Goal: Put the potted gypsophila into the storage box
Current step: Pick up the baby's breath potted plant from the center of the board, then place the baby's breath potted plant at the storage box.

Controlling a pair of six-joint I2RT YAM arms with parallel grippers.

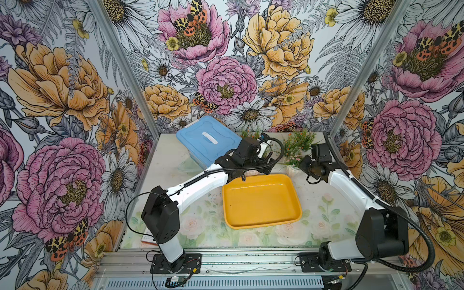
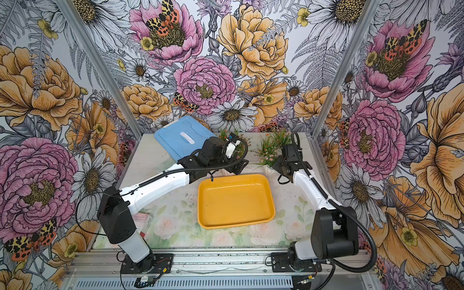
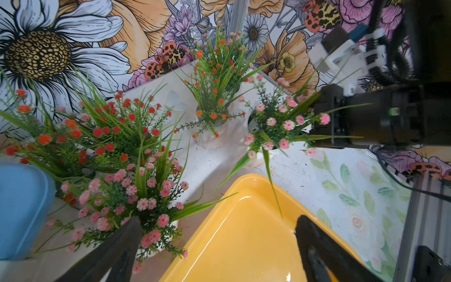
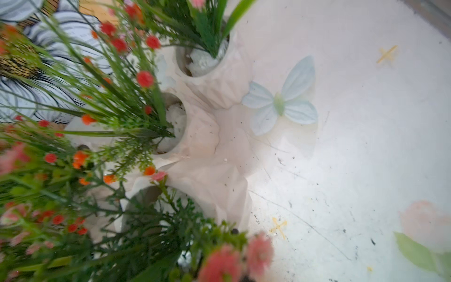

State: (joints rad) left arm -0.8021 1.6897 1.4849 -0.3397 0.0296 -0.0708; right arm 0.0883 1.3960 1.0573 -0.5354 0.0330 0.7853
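Potted gypsophila [image 3: 214, 80]: at least five are showing in the left wrist view, two carrying pink flowers and three red or orange; more cannot be told.
Storage box [image 1: 261, 200]: one is sitting on the counter [image 1: 326, 213].
Blue-lidded box [image 1: 208, 140]: one is showing.
Robot arms [image 1: 198, 185]: two are showing.

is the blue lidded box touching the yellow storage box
Apart. The left wrist view shows a pink-flowered potted gypsophila standing between the blue-lidded box and the storage box.

Unobstructed storage box [image 1: 261, 200] (potted gypsophila [image 1: 297, 148] crowded behind)
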